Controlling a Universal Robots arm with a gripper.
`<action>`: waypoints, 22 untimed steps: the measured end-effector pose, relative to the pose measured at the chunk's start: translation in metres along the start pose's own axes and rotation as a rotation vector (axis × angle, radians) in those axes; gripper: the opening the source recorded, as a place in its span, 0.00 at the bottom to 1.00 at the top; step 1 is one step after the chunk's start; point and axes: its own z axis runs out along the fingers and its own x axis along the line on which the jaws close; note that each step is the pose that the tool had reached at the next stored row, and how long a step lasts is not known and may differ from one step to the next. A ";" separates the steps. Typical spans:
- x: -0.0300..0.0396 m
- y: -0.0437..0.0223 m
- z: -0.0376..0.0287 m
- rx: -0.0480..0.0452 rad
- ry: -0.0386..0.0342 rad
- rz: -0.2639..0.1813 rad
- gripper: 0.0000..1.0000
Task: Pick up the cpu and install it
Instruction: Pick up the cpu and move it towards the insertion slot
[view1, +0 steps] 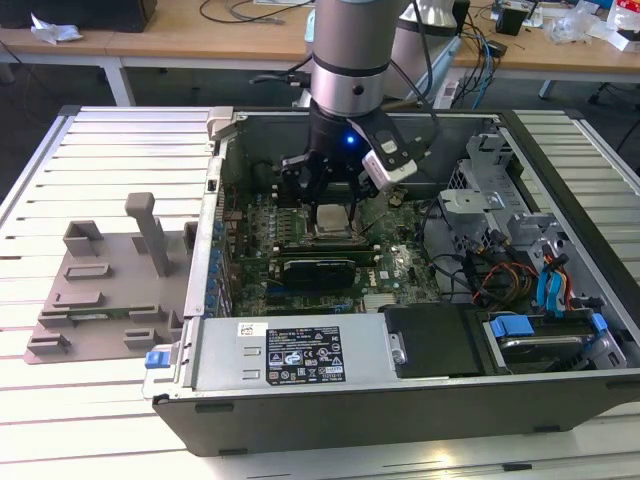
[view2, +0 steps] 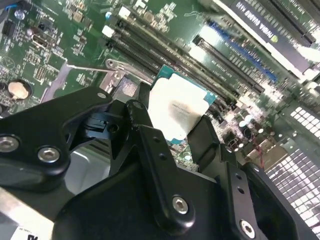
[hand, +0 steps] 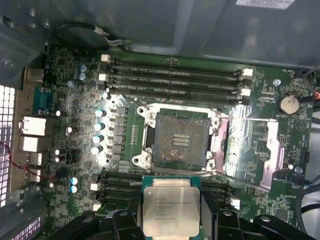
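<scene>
Gripper (view1: 330, 205), closed on the cpu (hand: 171, 205) by two opposite edges, holds it flat above the motherboard (hand: 75, 75). In the first wrist view the bare socket (hand: 181, 140) lies just ahead of the cpu's leading edge, its sides parallel to the cpu's, with its load plate (hand: 252, 145) swung open beside it.

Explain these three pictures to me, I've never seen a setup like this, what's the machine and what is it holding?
A robot arm reaches into an open computer case lying on a slatted table. The exterior view looks on from off the arm; both wrist views come from cameras riding on it. Its gripper holds the cpu, a small silver chip, between black fingers above the motherboard. The square socket lies open and empty.
</scene>
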 end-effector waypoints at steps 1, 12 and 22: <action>-0.0003 0.0012 0.0000 0.0000 0.0001 0.002 0.55; -0.0077 0.0098 0.0028 -0.0003 0.0003 0.025 0.55; -0.0094 0.0129 0.0032 -0.0002 0.0004 0.025 0.55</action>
